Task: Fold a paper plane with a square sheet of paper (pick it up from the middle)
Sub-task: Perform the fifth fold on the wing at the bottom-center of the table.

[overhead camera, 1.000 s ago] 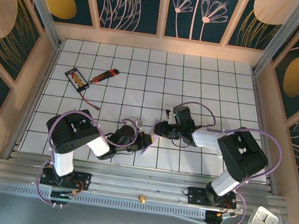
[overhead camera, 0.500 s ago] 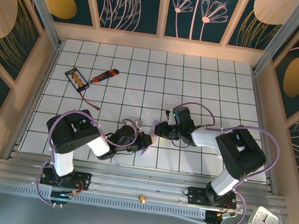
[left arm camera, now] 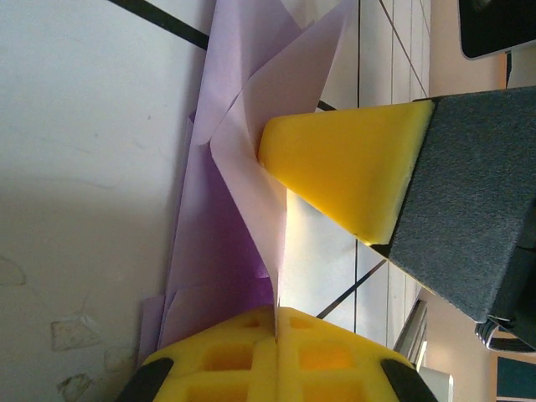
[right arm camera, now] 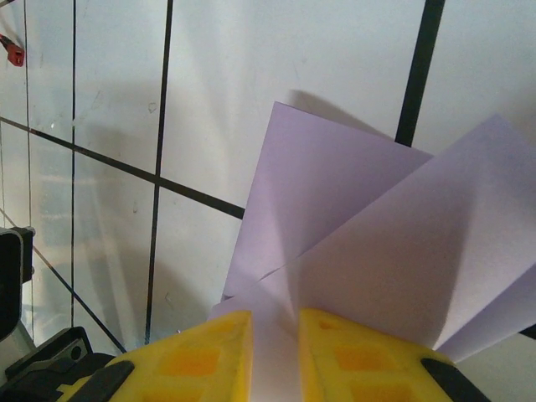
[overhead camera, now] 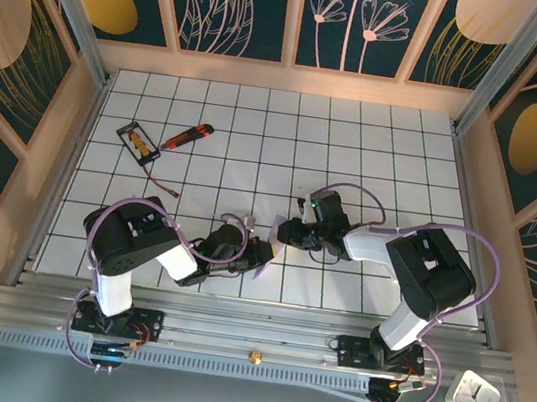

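Observation:
The square sheet of paper [overhead camera: 269, 245] is pale lavender and folded into pointed flaps, and it stands on edge between my two grippers near the table's front middle. My left gripper [overhead camera: 258, 253] is shut on one thin edge of the paper [left arm camera: 219, 251], with its fingertips [left arm camera: 251, 335] pressed together at the bottom of the left wrist view. From the right, my right gripper [overhead camera: 286, 231] presses on a creased flap [right arm camera: 360, 243], with a narrow gap still open between its yellow fingers [right arm camera: 209, 356]. One finger of the right gripper [left arm camera: 343, 167] presses against the flap from the side.
A red-orange utility knife [overhead camera: 187, 135] and a small black-framed card [overhead camera: 139, 141] lie at the far left, with a thin red-tipped cable [overhead camera: 162, 183] close by. Wooden walls [overhead camera: 287, 78] ring the gridded table. A white clock [overhead camera: 473, 397] sits beyond the front right corner.
My right gripper has edged a little down. The paper flap between them now stands up more. The left gripper has stayed put.

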